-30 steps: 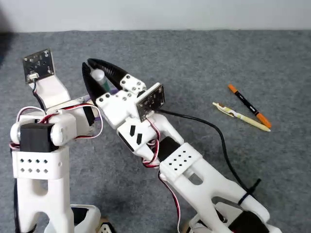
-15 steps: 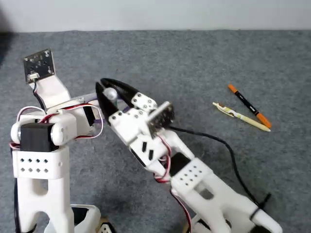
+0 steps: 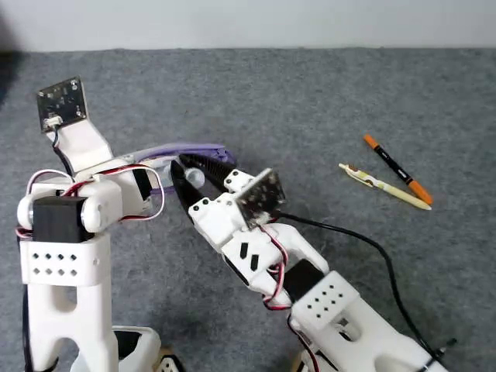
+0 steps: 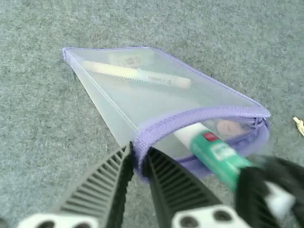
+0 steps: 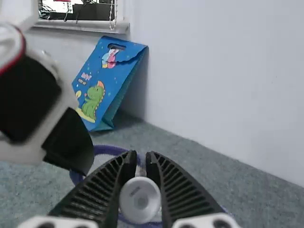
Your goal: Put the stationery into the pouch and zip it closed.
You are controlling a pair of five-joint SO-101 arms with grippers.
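Note:
My left gripper [image 4: 137, 159] is shut on the purple zip edge of the translucent pouch [image 4: 142, 102], holding its mouth up off the carpet. A pale pen [image 4: 137, 73] lies inside. My right gripper [image 3: 192, 180] is shut on a green and white glue stick [image 4: 213, 149], whose end sits in the pouch mouth. Its round white cap [image 5: 139, 199] shows between the right fingers [image 5: 111, 178]. The pouch's purple rim [image 3: 186, 151] curves just beyond the right gripper. An orange pen [image 3: 397, 169] and a yellow pen [image 3: 384, 186] lie side by side on the carpet, far right.
Grey carpet [image 3: 310, 101] covers the table. The left arm's white body [image 3: 66, 217] stands at the near left, close beside the right gripper. A blue paper gift bag [image 5: 104, 85] leans on the wall behind.
My right gripper has drawn back toward the table's front and right with the glue stick, uncovering the pouch's purple rim. The left arm and the two pens have stayed put.

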